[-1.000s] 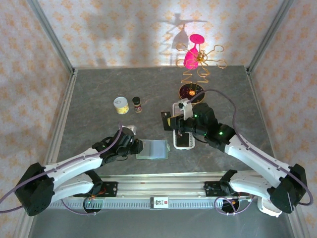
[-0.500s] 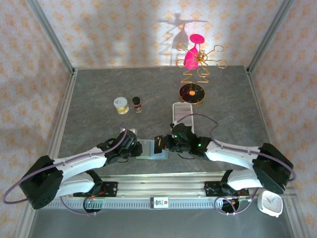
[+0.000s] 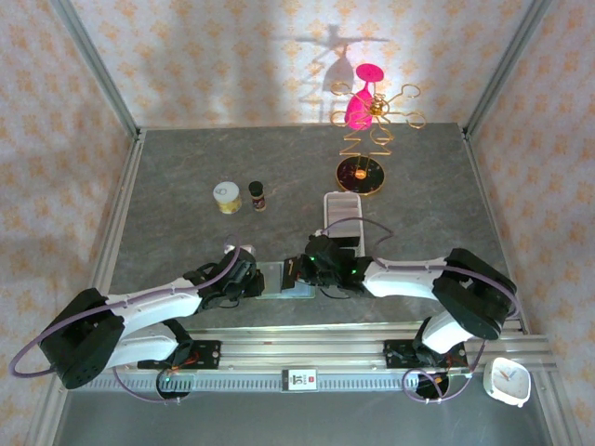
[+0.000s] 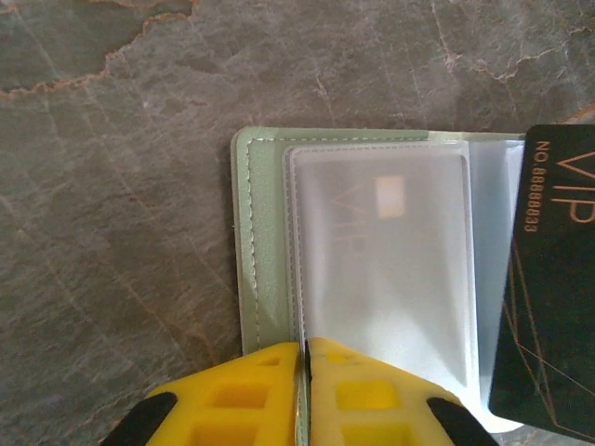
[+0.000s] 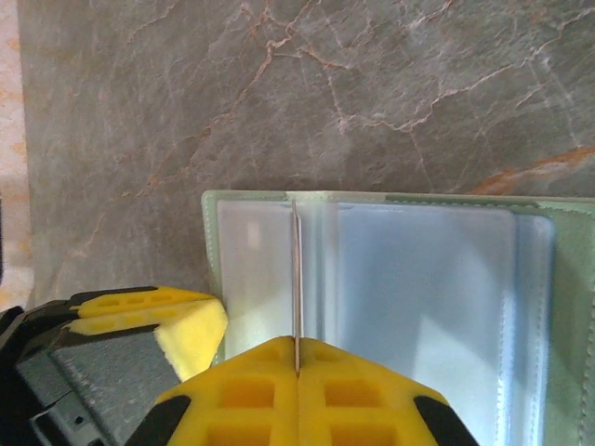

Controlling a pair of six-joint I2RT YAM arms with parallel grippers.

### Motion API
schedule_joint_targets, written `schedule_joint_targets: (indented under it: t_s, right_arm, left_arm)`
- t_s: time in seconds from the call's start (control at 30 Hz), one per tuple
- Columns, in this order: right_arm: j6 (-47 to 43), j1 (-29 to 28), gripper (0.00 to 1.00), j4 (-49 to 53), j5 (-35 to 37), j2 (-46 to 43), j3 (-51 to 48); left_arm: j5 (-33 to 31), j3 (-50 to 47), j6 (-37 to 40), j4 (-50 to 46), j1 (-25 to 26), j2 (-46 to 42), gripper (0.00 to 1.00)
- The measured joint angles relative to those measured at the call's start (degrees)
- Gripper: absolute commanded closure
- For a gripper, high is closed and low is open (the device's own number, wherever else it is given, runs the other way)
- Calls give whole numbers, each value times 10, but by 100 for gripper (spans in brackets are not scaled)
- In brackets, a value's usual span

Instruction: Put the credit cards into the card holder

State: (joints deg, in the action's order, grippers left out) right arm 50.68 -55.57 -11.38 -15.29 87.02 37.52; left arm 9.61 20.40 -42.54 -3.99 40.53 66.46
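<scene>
The sage-green card holder point(image 4: 263, 251) lies open on the grey stone table, clear sleeves up; one sleeve point(image 4: 381, 260) holds a pale card with a faint "VIP". My left gripper point(image 4: 304, 348) is shut on the sleeve's near-left edge. My right gripper point(image 5: 297, 367) is shut on a black VIP credit card point(image 4: 550, 279), which stands edge-on point(image 5: 296, 269) over the left sleeve of the card holder point(image 5: 437, 307). From above, the left gripper point(image 3: 253, 279) and right gripper point(image 3: 301, 272) flank the card holder point(image 3: 277, 280).
A long white perforated tray point(image 3: 341, 206) lies just behind the right arm. A white-lidded jar point(image 3: 226, 196) and a small dark bottle point(image 3: 257, 194) stand at mid-left. A gold wire stand with a pink glass point(image 3: 363, 139) is at the back. A white clock point(image 3: 507, 381) sits off the table, front right.
My right arm has swung from the white tray forward and left, bringing the black card down over the open card holder. My left gripper has stayed at the card holder's left side.
</scene>
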Motion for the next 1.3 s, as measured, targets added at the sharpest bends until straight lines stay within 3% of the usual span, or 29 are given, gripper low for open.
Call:
schedule_joint_targets:
  t_s: [1.3]
  right_arm:
    - [2,0,100,-24,18,19,-6]
  left_arm:
    - [-2,-8,0,10,0,-5,87]
